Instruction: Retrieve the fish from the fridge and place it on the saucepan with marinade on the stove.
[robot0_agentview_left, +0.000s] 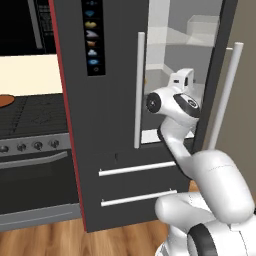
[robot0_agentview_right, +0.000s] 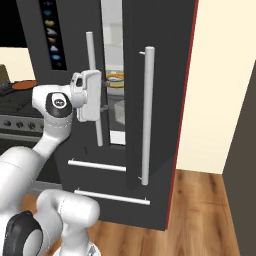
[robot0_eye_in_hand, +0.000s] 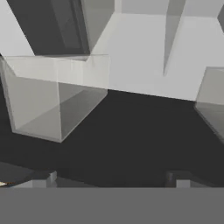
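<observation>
At the far left of the left base view, the saucepan with marinade (robot0_agentview_left: 4, 100) is cut by the frame edge, resting on the stove (robot0_agentview_left: 35, 117) above its row of knobs. To the right stands the fridge (robot0_agentview_left: 107, 125), its right door swung open on the white interior. The arm is reached into that gap. In the right base view a yellow-rimmed plate (robot0_agentview_right: 116, 77) is seen on a shelf inside; the fish may lie on it, but that cannot be told. In the hand view, the end effector (robot0_eye_in_hand: 111, 179) is spread wide and holds nothing, before clear door bins (robot0_eye_in_hand: 52, 98).
</observation>
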